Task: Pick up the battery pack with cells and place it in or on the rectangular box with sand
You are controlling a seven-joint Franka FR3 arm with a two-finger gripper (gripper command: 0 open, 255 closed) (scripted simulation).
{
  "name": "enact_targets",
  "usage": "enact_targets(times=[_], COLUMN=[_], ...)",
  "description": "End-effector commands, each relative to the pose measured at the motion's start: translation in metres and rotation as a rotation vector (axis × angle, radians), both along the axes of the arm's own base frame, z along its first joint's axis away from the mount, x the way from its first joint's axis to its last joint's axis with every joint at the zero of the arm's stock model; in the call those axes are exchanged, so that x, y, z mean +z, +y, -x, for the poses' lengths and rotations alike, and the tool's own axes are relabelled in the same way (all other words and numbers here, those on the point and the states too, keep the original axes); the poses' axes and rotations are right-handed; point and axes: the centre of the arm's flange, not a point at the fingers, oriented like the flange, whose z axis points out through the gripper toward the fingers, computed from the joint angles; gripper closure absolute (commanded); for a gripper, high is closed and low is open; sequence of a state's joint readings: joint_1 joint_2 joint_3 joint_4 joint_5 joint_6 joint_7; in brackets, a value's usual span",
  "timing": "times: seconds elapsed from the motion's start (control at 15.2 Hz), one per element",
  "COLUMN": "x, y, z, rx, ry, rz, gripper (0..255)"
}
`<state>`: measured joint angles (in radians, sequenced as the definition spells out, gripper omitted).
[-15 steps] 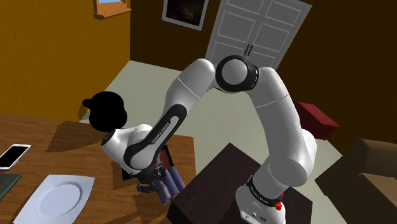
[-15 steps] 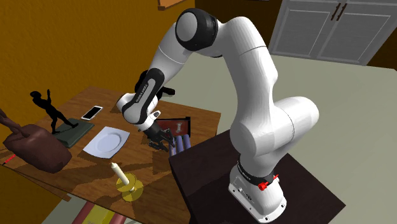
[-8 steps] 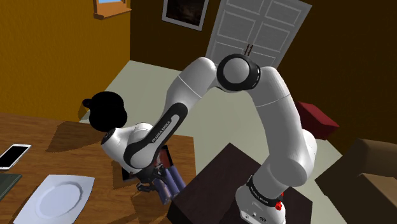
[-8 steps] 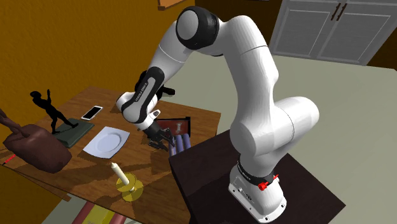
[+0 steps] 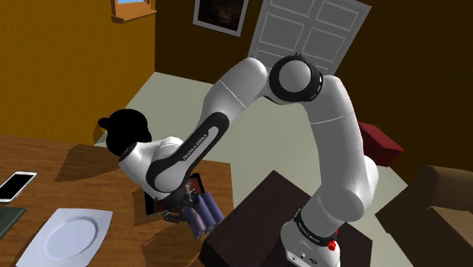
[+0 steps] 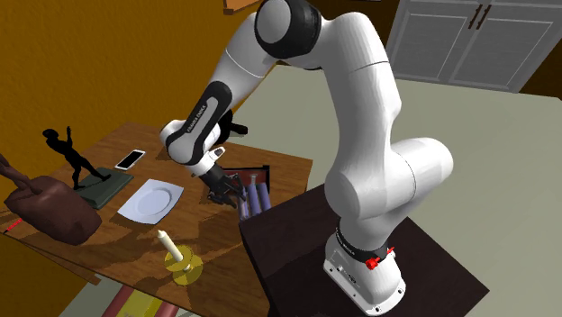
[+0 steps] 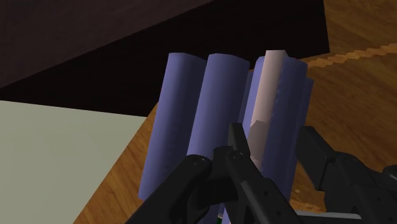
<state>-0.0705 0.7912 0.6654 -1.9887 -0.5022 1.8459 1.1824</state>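
Grasping step in hand: battery pack (image 7: 210, 114) clasped between the jaws of the gripper (image 7: 254, 156), part-closed upon it; lift and transfer to the box (image 6: 257, 168) judged required next

battery pack (image 7: 210, 121) was bluish-purple with one pale pinkish strip, gripper (image 7: 254, 151) all black, arm (image 6: 360, 99) white with dark joints, table (image 6: 194, 225) warm brown wood grain, plate (image 6: 151, 200) plain white, candle (image 6: 165, 241) cream on a yellow holder (image 6: 185, 267), walls (image 6: 108, 63) kinda mustard-orange

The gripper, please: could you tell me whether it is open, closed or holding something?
Gripper: closed on the battery pack, clasping its purple-blue cells.
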Motion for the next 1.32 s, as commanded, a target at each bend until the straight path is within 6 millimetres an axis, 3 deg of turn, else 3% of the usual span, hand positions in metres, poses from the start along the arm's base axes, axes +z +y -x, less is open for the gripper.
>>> enact_targets(times=[0.0, 0.66, 1.25], x=[0.011, 0.06, 0.088], y=[-0.001, -0.001, -0.007], z=[0.0, 0.0, -0.115], rx=[0.0, 0.0, 0.0], ry=[0.0, 0.0, 0.0], rz=[0.0, 0.0, 0.0], gripper=[255, 255, 255])
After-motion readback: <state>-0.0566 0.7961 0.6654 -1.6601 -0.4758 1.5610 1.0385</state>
